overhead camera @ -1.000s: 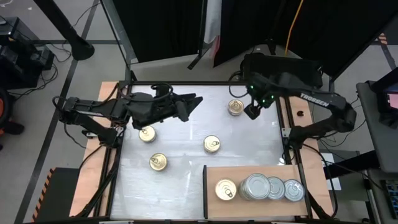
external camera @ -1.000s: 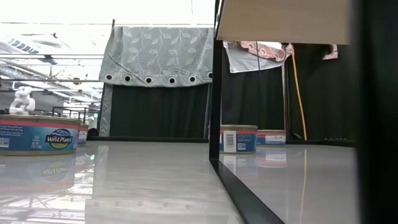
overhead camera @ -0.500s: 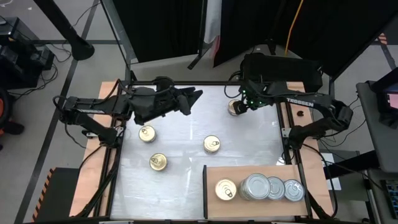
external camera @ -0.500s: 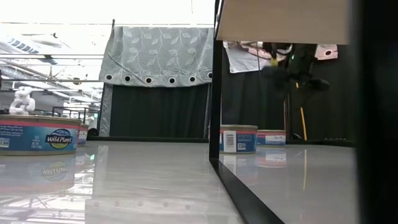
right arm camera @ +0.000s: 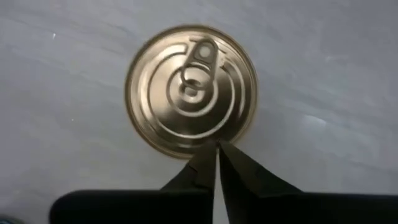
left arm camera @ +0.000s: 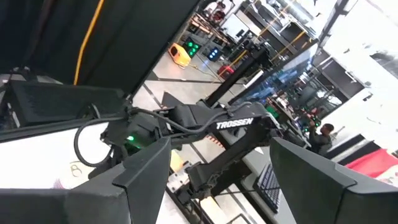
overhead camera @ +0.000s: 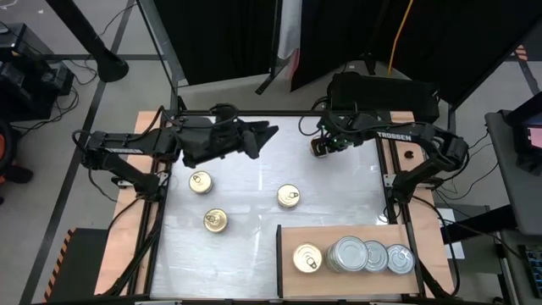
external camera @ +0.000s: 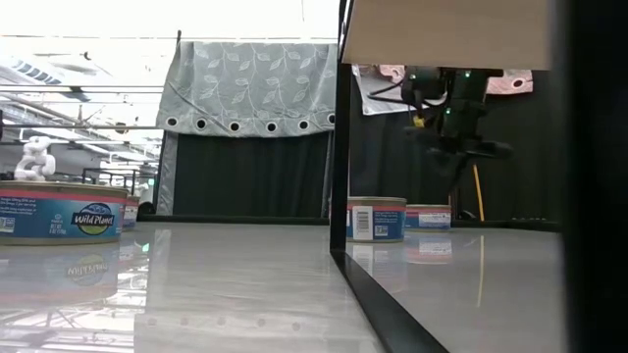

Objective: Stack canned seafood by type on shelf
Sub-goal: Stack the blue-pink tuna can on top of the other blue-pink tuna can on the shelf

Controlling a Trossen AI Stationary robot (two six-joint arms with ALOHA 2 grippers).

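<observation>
with jaws together, right gripper [right arm camera: 216,149] above gold-top can [right arm camera: 191,90]; left jaws apart.

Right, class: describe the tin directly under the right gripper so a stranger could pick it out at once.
Start at the white tabletop and go to its far right corner, away from the wooden shelf. There the gold-topped tin sits alone with the shut right gripper above its edge. Unlike the three other loose gold tins, it is the only one with an arm over it.

Four gold-topped tins [overhead camera: 287,196] upright on white tabletop, one more and three silver ones on shelf [overhead camera: 360,235]
</observation>
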